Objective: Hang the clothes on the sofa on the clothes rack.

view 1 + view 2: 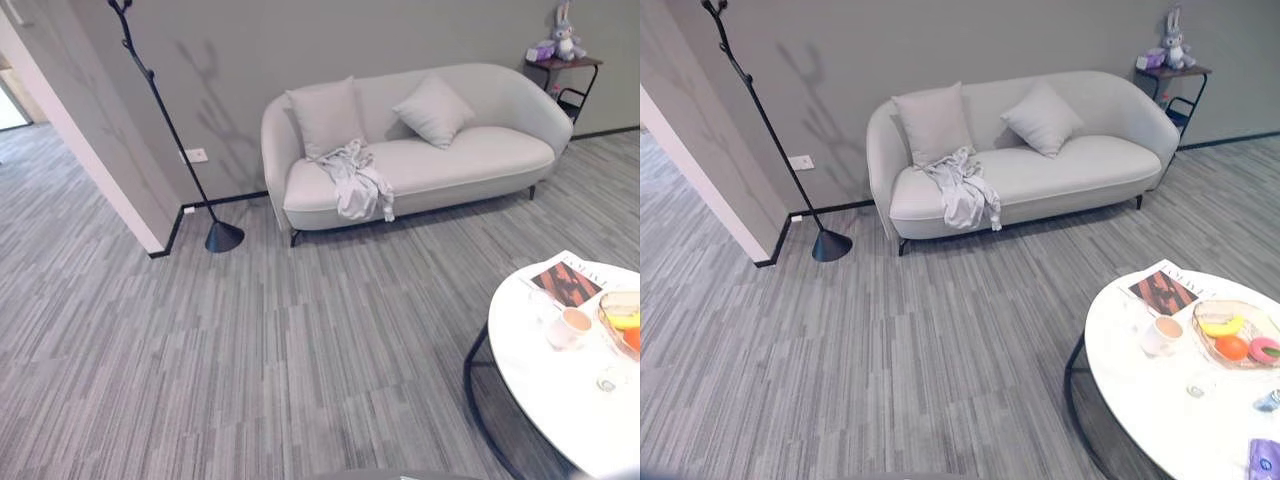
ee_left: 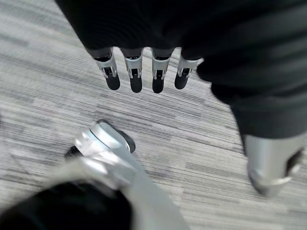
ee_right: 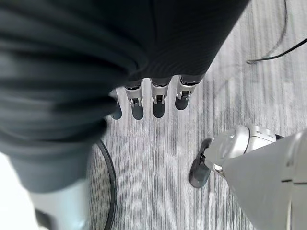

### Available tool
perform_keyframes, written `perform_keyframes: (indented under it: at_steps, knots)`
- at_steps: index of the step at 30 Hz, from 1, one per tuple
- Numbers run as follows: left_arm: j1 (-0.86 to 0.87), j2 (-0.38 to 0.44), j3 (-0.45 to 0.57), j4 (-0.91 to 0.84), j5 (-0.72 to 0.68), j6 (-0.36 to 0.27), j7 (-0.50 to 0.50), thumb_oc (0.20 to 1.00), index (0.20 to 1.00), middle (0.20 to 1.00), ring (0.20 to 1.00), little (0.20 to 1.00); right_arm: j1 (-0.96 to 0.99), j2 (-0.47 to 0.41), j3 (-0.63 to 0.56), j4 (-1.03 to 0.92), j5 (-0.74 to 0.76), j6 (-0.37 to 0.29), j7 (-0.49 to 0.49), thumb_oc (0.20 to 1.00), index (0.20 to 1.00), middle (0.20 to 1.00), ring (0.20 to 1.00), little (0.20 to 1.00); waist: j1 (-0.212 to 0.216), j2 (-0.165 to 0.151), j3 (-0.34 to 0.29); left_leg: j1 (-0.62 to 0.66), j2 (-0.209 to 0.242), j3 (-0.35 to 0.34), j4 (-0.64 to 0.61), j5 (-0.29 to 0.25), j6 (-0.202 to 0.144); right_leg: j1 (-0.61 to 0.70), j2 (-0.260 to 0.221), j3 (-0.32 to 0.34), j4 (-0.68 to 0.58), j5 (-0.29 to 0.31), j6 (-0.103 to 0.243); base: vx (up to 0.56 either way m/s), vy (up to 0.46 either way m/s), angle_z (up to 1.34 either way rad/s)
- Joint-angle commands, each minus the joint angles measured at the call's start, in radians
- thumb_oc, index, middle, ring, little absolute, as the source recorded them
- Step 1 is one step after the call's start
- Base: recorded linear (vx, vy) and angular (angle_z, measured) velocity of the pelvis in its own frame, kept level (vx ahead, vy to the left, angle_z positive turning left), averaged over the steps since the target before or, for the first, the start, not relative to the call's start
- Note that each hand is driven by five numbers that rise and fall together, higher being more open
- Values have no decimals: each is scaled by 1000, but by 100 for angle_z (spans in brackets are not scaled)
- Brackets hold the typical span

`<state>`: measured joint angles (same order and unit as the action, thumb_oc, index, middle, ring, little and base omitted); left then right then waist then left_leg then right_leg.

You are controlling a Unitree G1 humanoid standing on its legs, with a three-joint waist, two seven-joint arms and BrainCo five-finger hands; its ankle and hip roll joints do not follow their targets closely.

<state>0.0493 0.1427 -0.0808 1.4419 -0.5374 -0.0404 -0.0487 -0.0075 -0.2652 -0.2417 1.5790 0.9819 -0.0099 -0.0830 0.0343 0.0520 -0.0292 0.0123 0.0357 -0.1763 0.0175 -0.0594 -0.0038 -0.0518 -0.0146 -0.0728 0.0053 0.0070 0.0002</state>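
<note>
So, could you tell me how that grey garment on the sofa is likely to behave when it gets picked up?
The garment lies crumpled and drapes over the sofa seat's front edge, so it is probably floppy and will sag from any single grasp. It looks like thin cloth, likely light. Loose folds may trail, so it could snag or slip.

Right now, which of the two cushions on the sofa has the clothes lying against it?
The cushion at the sofa's coat-rack end; the grey clothes lie at its foot. The other cushion sits apart from them.

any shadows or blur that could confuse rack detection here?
Eye views: the clothes rack throws a branching shadow on the wall beside it. Left wrist view: left hand sharp, floor soft. Right wrist view: right hand similar.
</note>
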Motion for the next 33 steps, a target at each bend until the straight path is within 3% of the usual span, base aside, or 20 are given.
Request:
perform_keyframes:
  at_steps: [1, 7, 17, 20, 21, 23, 33]
  knots:
    - [-33, -20, 6, 46, 27, -14, -6, 1000, 1000, 1000, 1000, 1000, -39, 47, -9, 69, -22, 7, 3, 1000, 1000, 1000, 1000, 1000, -2, -30, 15, 47, -33, 13, -105, 48, -29, 73, -53, 20, -93, 52, 87, -13, 59, -21]
    - [-34, -11, 30, 74, 45, -12, -15, 1000, 1000, 1000, 1000, 1000, -31, 63, 30, 61, -80, 12, 29, 1000, 1000, 1000, 1000, 1000, -5, -29, 31, 58, -46, 38, -105, 37, -11, 53, -68, 43, -65, 60, 100, -39, 104, -26]
    - [-53, 11, 8, 83, 134, -18, -24, 1000, 1000, 1000, 1000, 1000, -13, 87, 96, 43, -188, 26, 71, 1000, 1000, 1000, 1000, 1000, -24, -41, 67, 75, -104, 73, -105, 26, 32, -32, -111, 74, 88, 45, 136, -40, 119, -13]
    - [-57, 20, 12, 86, 151, -19, -16, 1000, 1000, 1000, 1000, 1000, -18, 92, 115, 43, -221, 31, 80, 1000, 1000, 1000, 1000, 1000, -17, -45, 79, 88, -110, 93, -105, 15, 40, -46, -123, 55, 122, 41, 144, -1, 55, -26]
    - [-57, 22, 16, 84, 153, -23, -18, 1000, 1000, 1000, 1000, 1000, -19, 93, 128, 38, -245, 32, 90, 1000, 1000, 1000, 1000, 1000, -6, -47, 82, 94, -111, 109, -105, 8, 43, -44, -139, 12, 131, 41, 146, -2, 36, -25]
    - [-56, 21, 12, 84, 161, -23, -25, 1000, 1000, 1000, 1000, 1000, -19, 93, 136, 36, -257, 34, 99, 1000, 1000, 1000, 1000, 1000, -4, -49, 82, 99, -109, 115, -105, 4, 44, -42, -144, -3, 133, 45, 147, 16, 6, -41]
    - [-69, 34, -52, 94, 291, -9, -62, 1000, 1000, 1000, 1000, 1000, -23, 72, 214, 27, -371, 48, 157, 1000, 1000, 1000, 1000, 1000, 7, -51, 63, 126, -85, 98, -105, -5, 41, -13, -133, -36, 160, -5, 135, 73, -24, -9]
